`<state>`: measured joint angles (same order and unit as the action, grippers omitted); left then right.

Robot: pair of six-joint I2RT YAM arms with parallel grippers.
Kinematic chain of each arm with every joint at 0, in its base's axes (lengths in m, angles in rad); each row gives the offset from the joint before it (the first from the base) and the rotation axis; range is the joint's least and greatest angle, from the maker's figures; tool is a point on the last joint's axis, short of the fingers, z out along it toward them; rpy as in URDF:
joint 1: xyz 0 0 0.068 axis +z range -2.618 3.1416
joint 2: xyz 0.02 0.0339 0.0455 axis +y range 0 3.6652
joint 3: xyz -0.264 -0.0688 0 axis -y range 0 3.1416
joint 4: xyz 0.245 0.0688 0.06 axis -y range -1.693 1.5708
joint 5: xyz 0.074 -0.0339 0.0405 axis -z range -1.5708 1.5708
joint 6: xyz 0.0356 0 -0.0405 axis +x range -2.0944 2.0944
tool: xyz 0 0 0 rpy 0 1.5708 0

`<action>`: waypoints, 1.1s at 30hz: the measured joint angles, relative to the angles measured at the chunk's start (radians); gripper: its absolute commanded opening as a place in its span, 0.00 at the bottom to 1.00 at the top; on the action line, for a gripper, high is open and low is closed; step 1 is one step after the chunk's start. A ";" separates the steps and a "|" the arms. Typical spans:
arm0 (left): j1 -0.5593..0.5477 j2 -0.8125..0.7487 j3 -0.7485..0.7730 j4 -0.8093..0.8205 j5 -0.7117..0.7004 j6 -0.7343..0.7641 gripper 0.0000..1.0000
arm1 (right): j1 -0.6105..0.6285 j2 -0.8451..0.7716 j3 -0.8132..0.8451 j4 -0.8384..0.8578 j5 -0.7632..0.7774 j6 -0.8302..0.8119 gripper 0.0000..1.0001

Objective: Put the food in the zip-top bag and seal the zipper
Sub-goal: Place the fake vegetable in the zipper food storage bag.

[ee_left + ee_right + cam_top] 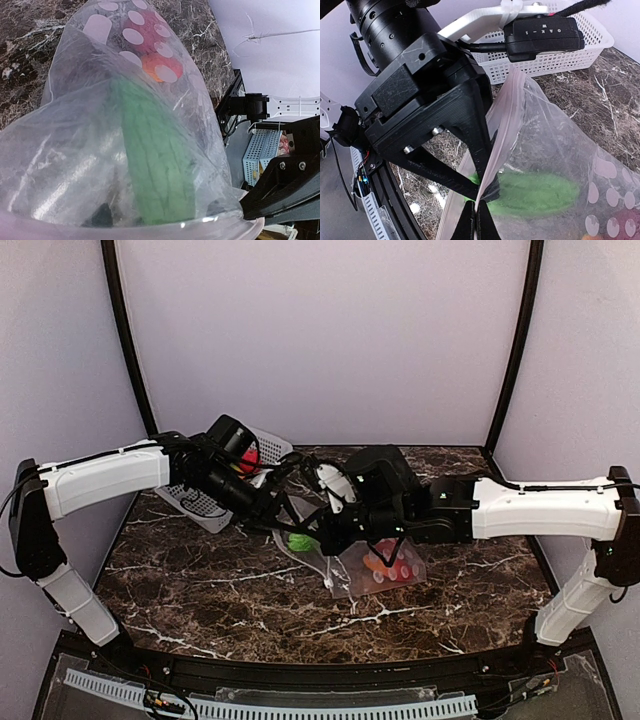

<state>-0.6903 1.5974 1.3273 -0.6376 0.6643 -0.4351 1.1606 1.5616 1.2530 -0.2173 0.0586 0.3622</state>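
Right fingers [465, 225] are pinched shut on the pink zipper [502, 115] of the zip-top bag [560, 150]. Left fingers [479, 150] stand spread apart at its mouth. The green cucumber piece [540, 192] lies inside, and the bag sits mid-counter [200, 580].

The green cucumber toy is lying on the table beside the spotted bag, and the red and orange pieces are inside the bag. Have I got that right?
Not quite. The green cucumber toy is inside the spotted bag too, along with the red piece and the orange piece. The left wrist view shows it through the clear plastic.
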 measured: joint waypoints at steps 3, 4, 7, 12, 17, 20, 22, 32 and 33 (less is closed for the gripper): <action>0.000 -0.001 0.000 -0.002 -0.005 0.005 0.72 | 0.000 0.000 0.000 0.000 0.005 0.010 0.00; 0.000 -0.002 0.000 -0.003 -0.006 0.005 0.72 | 0.000 0.000 0.000 0.000 0.005 0.013 0.00; 0.000 -0.007 0.000 -0.006 -0.013 0.005 0.73 | 0.000 0.000 -0.003 0.000 0.009 0.018 0.00; 0.000 -0.022 0.000 -0.007 -0.022 0.007 0.74 | -0.005 -0.001 -0.013 0.000 0.013 0.028 0.00; 0.000 -0.049 0.000 -0.007 -0.047 0.024 0.74 | -0.013 -0.008 -0.023 0.001 0.024 0.047 0.00; 0.000 -0.093 0.000 -0.006 -0.101 0.043 0.78 | -0.021 -0.025 -0.038 0.000 0.032 0.066 0.00; 0.000 -0.145 0.000 -0.006 -0.147 0.063 0.82 | -0.029 -0.038 -0.048 0.000 0.039 0.078 0.00; 0.073 -0.251 0.084 -0.056 -0.321 0.155 0.87 | -0.046 -0.081 -0.075 0.008 0.059 0.112 0.00; 0.102 -0.249 0.082 -0.060 -0.324 0.162 0.87 | -0.047 -0.081 -0.076 0.008 0.061 0.115 0.00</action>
<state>-0.5884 1.3479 1.4097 -0.6975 0.3401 -0.2733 1.1141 1.4807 1.1767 -0.2092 0.1192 0.4770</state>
